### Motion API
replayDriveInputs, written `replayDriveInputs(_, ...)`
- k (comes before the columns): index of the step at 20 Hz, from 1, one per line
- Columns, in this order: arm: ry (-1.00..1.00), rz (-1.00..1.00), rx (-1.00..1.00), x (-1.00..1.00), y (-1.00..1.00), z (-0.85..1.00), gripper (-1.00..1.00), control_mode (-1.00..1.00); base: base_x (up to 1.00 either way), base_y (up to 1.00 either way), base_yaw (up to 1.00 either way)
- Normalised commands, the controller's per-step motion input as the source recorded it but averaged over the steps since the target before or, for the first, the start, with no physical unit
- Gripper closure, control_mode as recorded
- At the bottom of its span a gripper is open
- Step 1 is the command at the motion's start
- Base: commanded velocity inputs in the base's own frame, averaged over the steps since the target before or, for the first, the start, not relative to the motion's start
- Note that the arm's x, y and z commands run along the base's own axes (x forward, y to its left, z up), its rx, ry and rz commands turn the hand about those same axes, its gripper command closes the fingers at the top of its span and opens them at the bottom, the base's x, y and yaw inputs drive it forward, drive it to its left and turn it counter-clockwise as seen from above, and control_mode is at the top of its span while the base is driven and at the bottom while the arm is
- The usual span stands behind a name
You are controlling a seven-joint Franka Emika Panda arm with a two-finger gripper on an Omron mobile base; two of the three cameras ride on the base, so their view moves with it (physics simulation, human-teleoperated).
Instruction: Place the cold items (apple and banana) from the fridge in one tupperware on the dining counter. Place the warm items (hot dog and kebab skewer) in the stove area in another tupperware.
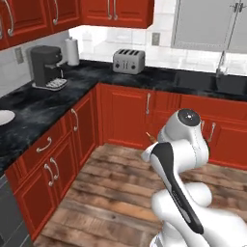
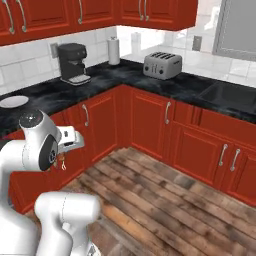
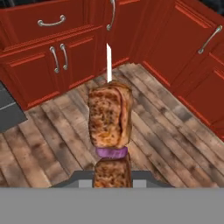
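Here one kebab skewer (image 3: 110,118) sits pinched in the gripper (image 3: 112,177), held above the wooden floor (image 3: 166,131) before the red cabinets (image 3: 57,48). It carries two browned meat chunks with a purple slice between them and a pale pointed tip beyond. On the black counter (image 1: 43,103): one toaster (image 1: 129,60), one coffee machine (image 1: 47,67), one paper-towel roll (image 1: 72,51), one white plate (image 1: 4,117), contents not discernible.

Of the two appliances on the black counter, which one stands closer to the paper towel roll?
The black coffee machine stands closer, just left of the paper towel roll. The silver toaster sits farther along the counter.
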Motion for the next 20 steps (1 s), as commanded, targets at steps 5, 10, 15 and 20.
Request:
replayDriveInputs(5,0.00,0.00,0.00,0.00,0.00,0.00,1.00,1.00,-1.00,0.57,-0.50)
replayDriveInputs(10,0.00,0.00,0.00,0.00,0.00,0.00,1.00,1.00,-1.00,0.39,-0.48)
replayDriveInputs(15,0.00,0.00,0.00,0.00,0.00,0.00,1.00,1.00,-1.00,-0.12,-0.33)
replayDriveInputs(20,0.00,0.00,0.00,0.00,0.00,0.00,1.00,1.00,-1.00,-0.21,-0.30)
